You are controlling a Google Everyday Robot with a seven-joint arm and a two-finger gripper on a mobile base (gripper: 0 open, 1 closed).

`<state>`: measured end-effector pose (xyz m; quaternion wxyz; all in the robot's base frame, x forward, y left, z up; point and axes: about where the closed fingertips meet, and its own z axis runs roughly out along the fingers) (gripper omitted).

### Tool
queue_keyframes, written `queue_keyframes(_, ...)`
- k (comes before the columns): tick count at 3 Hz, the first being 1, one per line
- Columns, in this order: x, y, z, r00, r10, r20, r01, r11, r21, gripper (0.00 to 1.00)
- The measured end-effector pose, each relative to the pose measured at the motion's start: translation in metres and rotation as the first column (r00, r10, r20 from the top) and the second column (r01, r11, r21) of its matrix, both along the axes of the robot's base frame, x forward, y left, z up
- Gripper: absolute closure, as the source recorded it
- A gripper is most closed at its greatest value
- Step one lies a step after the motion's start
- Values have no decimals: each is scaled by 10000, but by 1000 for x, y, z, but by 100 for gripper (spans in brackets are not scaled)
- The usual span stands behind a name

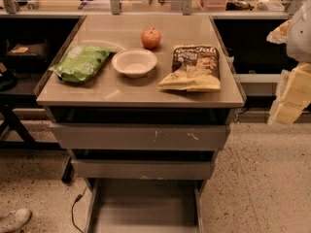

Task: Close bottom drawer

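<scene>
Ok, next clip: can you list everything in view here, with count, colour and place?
bottom drawer: one, grey-beige, pulled out at the foot of the cabinet
middle drawer: one, grey-beige, just above it
top drawer: one, grey-beige with pale scratches, under the cabinet top
cabinet top: one, beige
apple: one, red, back centre of the top
bowl: one, white, in front of the apple
green bag: one, left side of the top
snack bag: one, brown and yellow, right side of the top
shoe: one, pale, floor at bottom left
cable: one, dark, floor left of the bottom drawer
gripper: one, pale yellow, right edge, apart from the drawers
</scene>
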<state>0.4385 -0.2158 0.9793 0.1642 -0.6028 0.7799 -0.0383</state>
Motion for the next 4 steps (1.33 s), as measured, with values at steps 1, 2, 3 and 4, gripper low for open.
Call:
queue_keyframes(1, 0, 0, 0, 10000, 0, 0, 0, 10000, 0, 0)
queue_keyframes(2, 0, 0, 0, 10000, 0, 0, 0, 10000, 0, 18)
queue_keyframes(3, 0, 0, 0, 10000, 0, 1, 0, 10000, 0, 41)
queue_keyframes(4, 0, 0, 0, 10000, 0, 1, 0, 10000, 0, 64)
